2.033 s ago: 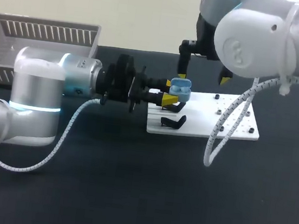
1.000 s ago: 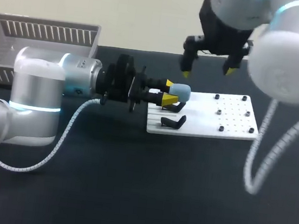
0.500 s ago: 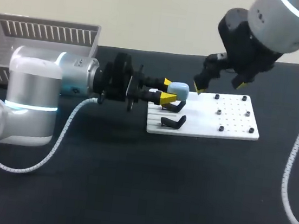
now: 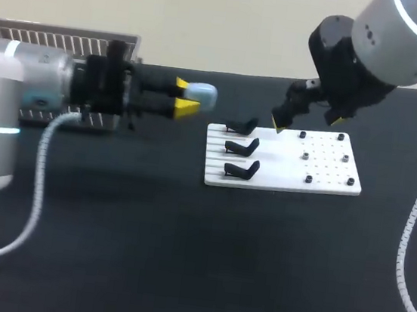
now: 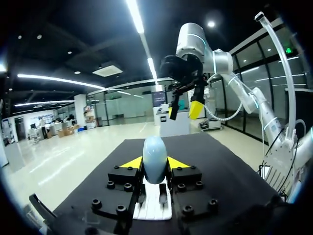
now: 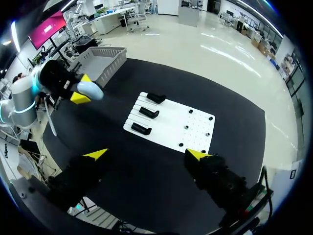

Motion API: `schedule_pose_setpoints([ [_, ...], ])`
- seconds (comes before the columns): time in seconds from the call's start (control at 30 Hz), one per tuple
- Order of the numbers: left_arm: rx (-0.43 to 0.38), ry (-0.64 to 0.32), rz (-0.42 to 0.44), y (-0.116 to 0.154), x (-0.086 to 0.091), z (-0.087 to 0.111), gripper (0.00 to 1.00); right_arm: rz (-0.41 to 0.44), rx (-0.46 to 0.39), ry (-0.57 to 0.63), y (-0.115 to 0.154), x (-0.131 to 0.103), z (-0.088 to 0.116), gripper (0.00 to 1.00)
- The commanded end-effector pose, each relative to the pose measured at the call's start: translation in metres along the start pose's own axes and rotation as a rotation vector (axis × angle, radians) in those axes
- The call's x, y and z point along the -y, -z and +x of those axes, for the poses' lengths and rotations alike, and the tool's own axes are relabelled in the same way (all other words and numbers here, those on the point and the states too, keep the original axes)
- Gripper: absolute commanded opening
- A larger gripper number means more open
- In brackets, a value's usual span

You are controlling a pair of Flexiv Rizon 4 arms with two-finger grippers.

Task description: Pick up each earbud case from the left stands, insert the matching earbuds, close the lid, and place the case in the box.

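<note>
Earbud case [image 4: 203,93] sits pinched in left gripper [image 4: 185,96].
Smooth rounded shell looks light and slippery; its flat sides suit the grip best. Right gripper [image 6: 146,154] hangs spread, empty.

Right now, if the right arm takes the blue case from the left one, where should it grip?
I'd grip the rounded free end of the blue case that juts past the left jaws, coming from the white board side. The left jaws clamp its two flanks further back, so that end offers the clearest room.
</note>
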State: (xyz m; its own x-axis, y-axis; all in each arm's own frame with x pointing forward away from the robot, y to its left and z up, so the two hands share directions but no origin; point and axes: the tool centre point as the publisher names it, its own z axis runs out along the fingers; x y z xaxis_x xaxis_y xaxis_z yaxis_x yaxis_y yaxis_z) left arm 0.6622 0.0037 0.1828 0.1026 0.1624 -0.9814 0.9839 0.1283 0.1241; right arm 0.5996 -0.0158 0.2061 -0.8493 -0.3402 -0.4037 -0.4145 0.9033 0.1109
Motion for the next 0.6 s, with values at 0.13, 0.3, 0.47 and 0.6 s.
schedule_pose_setpoints([
  [0.13, -0.052, -0.015, -0.416, 0.084, -0.022, 0.0, 0.0, 0.002, 0.007, -0.002, 0.0, 0.0, 0.002, 1.0],
  [0.3, -0.052, -0.03, -0.531, 0.124, -0.048, 0.005, 0.0, 0.002, 0.007, -0.002, 0.0, 0.0, 0.002, 1.0],
  [0.47, -0.097, -0.032, -0.621, 0.158, -0.066, 0.014, 0.0, 0.002, 0.007, -0.002, 0.0, 0.0, 0.002, 1.0],
  [0.6, -0.126, -0.017, -0.693, 0.187, -0.08, 0.023, 0.0, 0.002, 0.007, -0.002, 0.0, 0.0, 0.002, 1.0],
])
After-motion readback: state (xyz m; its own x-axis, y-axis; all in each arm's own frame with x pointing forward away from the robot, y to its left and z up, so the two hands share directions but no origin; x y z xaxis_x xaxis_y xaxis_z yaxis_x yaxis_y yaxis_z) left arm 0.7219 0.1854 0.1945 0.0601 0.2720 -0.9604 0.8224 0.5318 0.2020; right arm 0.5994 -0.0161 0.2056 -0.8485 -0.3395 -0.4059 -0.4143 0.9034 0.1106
